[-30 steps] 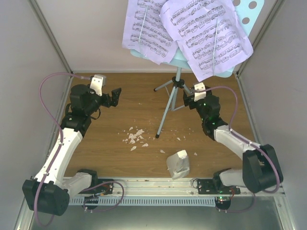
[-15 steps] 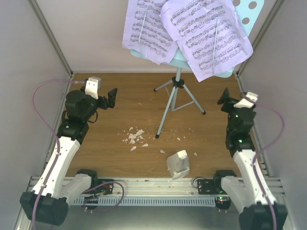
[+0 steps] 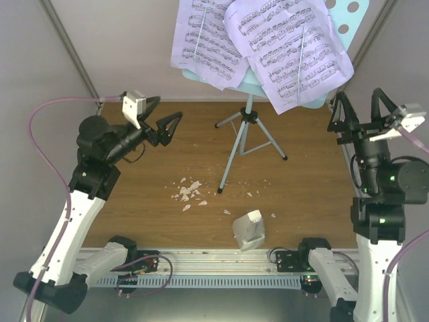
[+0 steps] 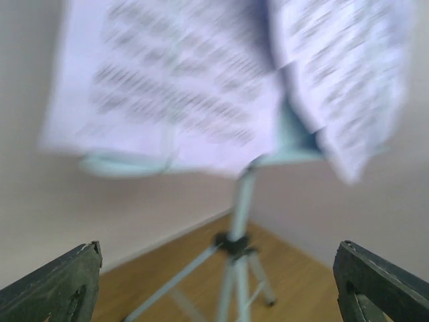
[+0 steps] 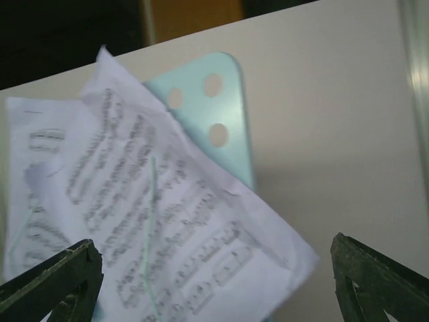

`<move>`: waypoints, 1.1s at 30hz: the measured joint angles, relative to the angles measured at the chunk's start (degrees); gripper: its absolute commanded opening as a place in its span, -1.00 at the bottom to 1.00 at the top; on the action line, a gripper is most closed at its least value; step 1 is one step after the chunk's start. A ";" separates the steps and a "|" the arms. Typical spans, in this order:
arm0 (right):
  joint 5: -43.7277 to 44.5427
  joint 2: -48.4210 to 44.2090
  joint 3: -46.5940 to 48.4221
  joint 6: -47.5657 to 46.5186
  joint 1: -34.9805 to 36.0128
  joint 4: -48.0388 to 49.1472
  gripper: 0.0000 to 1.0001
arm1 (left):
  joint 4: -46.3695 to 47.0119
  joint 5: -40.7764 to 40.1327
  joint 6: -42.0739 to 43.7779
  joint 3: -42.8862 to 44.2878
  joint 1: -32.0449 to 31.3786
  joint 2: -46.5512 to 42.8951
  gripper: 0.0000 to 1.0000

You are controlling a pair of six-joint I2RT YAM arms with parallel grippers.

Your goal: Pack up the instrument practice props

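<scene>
The pale-blue tripod music stand stands at the back middle of the wooden floor, its hole-punched tray raised high. Two lavender-white sheet music pages lie on the tray, each under a thin wire clip. The white pyramid metronome sits near the front edge. My left gripper is open and empty, raised left of the stand, facing it. My right gripper is open and empty, raised at the right, facing the pages. The stand's pole shows blurred in the left wrist view. The pages and the tray show in the right wrist view.
Small white crumbs are scattered on the floor left of the stand's front leg. Grey walls close in the left, back and right sides. A metal rail with the arm bases runs along the front.
Both arms have lifted. The right gripper has pulled back from the stand's base to the right wall and risen. The left gripper has risen and stayed open toward the stand.
</scene>
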 measured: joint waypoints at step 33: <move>-31.12 27.26 26.25 10.34 0.04 -12.59 0.28 | 9.03 11.98 -18.03 48.28 -14.69 39.43 0.37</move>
